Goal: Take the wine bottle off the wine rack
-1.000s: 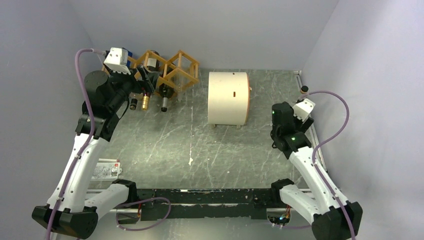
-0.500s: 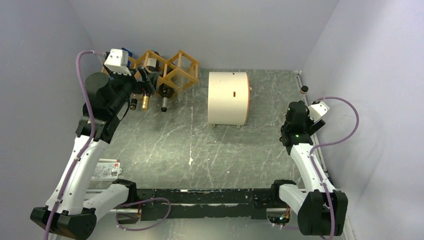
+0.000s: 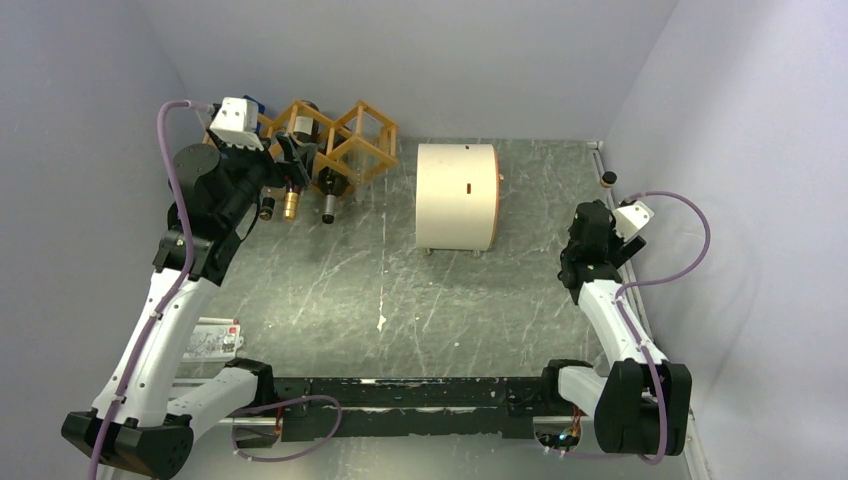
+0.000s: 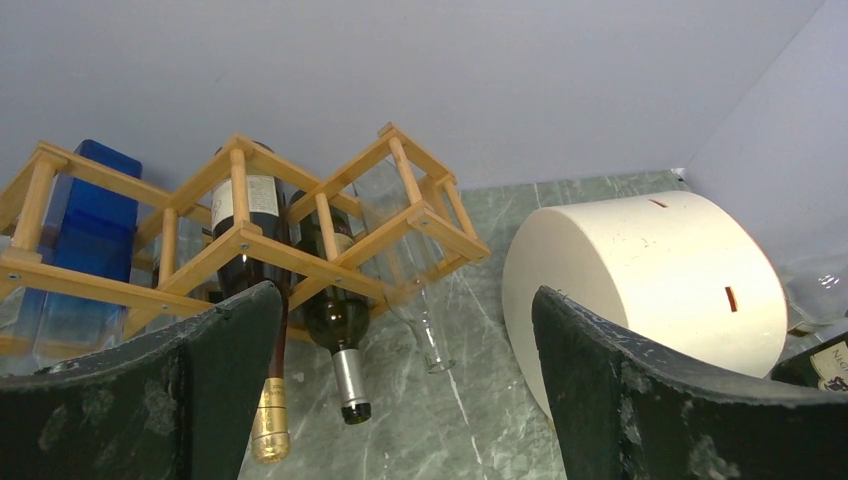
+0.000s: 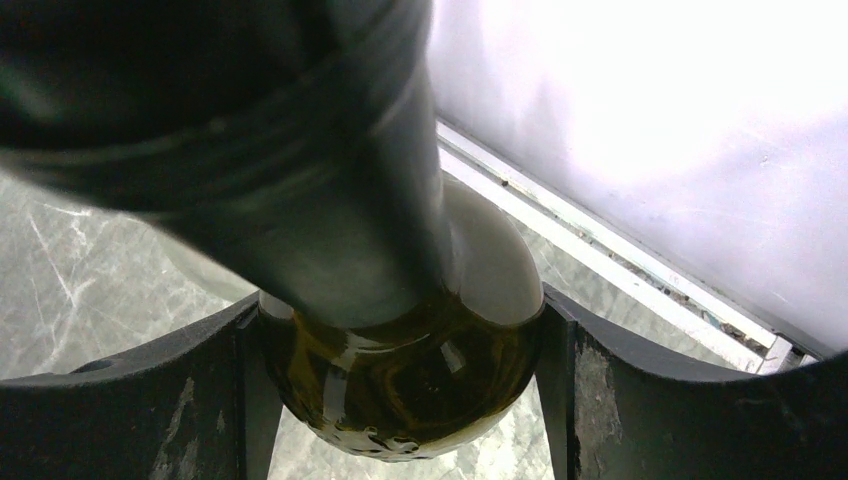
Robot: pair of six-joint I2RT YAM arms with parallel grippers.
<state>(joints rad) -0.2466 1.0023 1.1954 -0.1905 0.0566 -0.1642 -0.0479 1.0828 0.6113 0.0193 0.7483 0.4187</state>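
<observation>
Your left tool (image 4: 405, 295) hangs released, its black fingers spread wide. It faces the honey-brown wooden lattice wine rack (image 4: 243, 236) in the far left corner of the grey-green marbled surface (image 3: 350, 290). Your right tool (image 5: 400, 300) is clenched on the round body of a dark olive glass bottle (image 5: 400, 390) by the right-hand rail, well apart from the rack. Whether that is the task's bottle I cannot tell.

Two dark wine bottles lie tilted in the rack's cells, necks out and down. One is a white-labelled bottle with a gold foil neck (image 4: 270, 430), and just beside it is a green bottle with a grey foil neck (image 4: 350, 385). A clear glass bottle (image 4: 430, 340) lies in the right cell and a blue boxy thing (image 4: 85, 220) in the left. A cream cylindrical drum (image 4: 650, 280) stands to the right of the rack.

Expect glass to be rigid, smooth, slippery and likely heavy, and it would break if dropped on the hard surface. The foil necks look thin and slick, so you would probably do better taking hold where the neck widens into the shoulder. Draw the bottle out along its cell so it clears the stiff bars. The rack looks light and may slide as you pull.
</observation>
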